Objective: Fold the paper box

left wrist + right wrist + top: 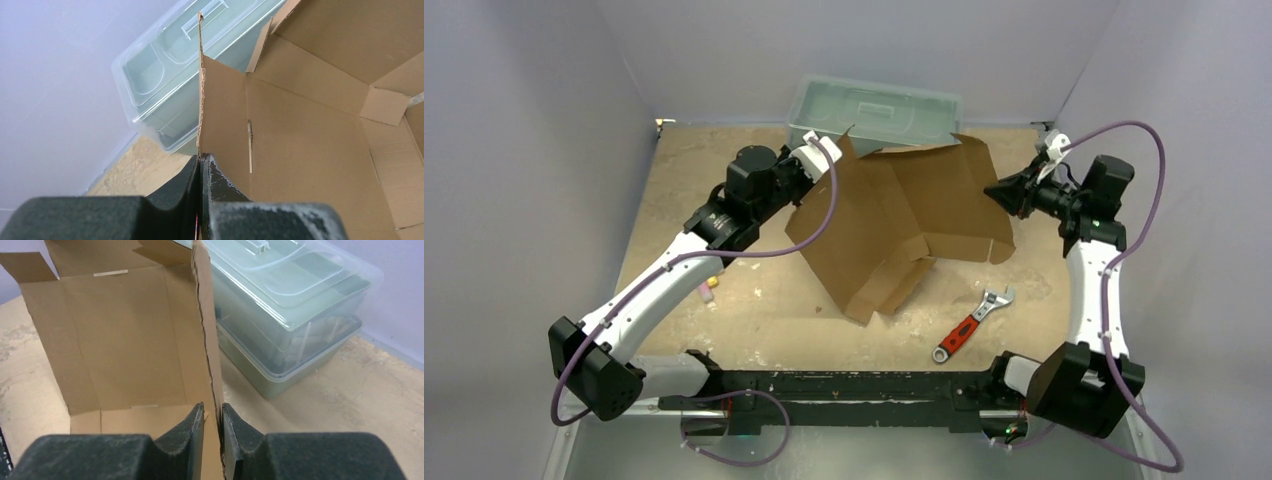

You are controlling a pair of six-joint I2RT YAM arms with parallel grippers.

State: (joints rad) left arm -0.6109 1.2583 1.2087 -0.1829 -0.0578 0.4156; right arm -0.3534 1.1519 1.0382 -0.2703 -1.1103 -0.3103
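step: raising the walls – the paper box (894, 220) stands half-opened, its panels creased but nothing tucked or locked, so the fold looks early.
left gripper (201, 160): pressed together on the raw corrugated edge of the left panel, holding that side up off the table (694, 170).
box position: mid-table, spanning between the two grippers, just in front of the grey-green plastic toolbox (874, 108); whether they touch i cannot tell.
right gripper (213, 410): fingers slightly spread, straddling the right panel's edge – a sliver of gap shows on one side, so no firm pinch.
next move: likely the right gripper must re-clamp or slide clear without dragging the panel, with the left pinch as anchor.
front, right of centre: a red-handled adjustable wrench (972, 322) lies apart from the cardboard.
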